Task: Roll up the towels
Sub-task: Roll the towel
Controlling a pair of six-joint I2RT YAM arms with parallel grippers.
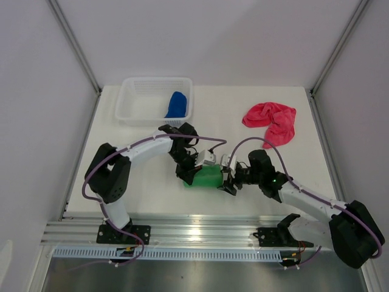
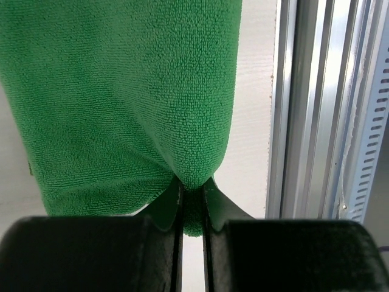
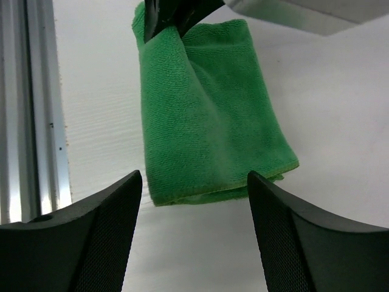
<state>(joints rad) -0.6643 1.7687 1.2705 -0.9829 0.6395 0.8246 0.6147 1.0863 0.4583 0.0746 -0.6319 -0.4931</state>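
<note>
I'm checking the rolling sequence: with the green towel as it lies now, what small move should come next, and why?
Probably the left tool should curl its pinched edge over onto the green towel to start the roll. It is shut on that edge, the towel lies folded and unrolled, and the right tool stands open, holding nothing.
</note>
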